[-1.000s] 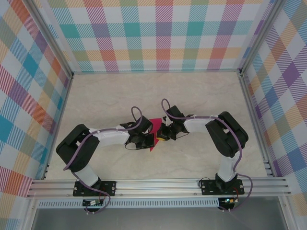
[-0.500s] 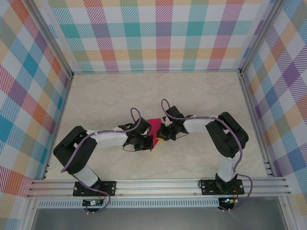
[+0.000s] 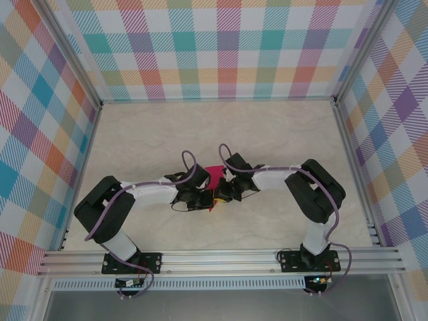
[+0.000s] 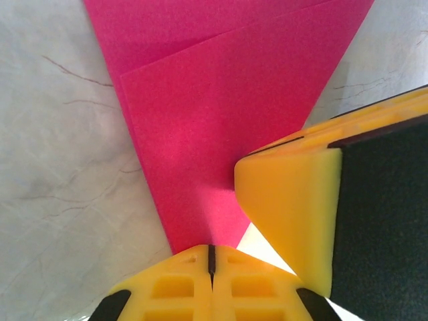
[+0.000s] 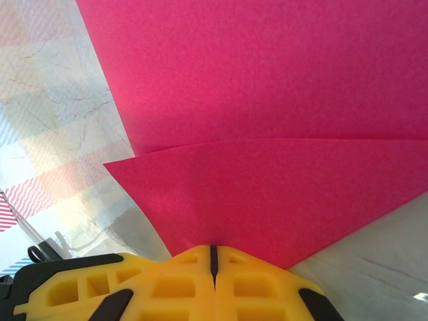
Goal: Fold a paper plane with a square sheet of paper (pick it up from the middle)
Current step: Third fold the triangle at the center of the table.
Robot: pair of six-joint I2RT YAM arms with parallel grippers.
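Where the two white arms meet over the middle of the pale marble-patterned tabletop (image 3: 154, 134), a thin magenta-pink paper sheet (image 3: 215, 175), folded into a pointed shape, sits between them. The left gripper (image 3: 206, 198) reaches it from the left and the right gripper (image 3: 220, 194) from the right, their yellow tips close together at the paper's near end.

From the left wrist, the left gripper (image 4: 210, 253) has its yellow jaws pressed together with only a thin seam between them, pressing on the paper near its narrow point. The paper widens away from the camera and shows one layer overlapping another. A yellow finger (image 4: 287, 214) of the right gripper overlaps the paper's right edge just beside it.

From the right wrist, the right gripper (image 5: 213, 253) is likewise closed tight, pressing along the folded paper (image 5: 267, 93), where a lower flap lies across a broader layer. Bright plaid walls (image 3: 227, 47) enclose the table.
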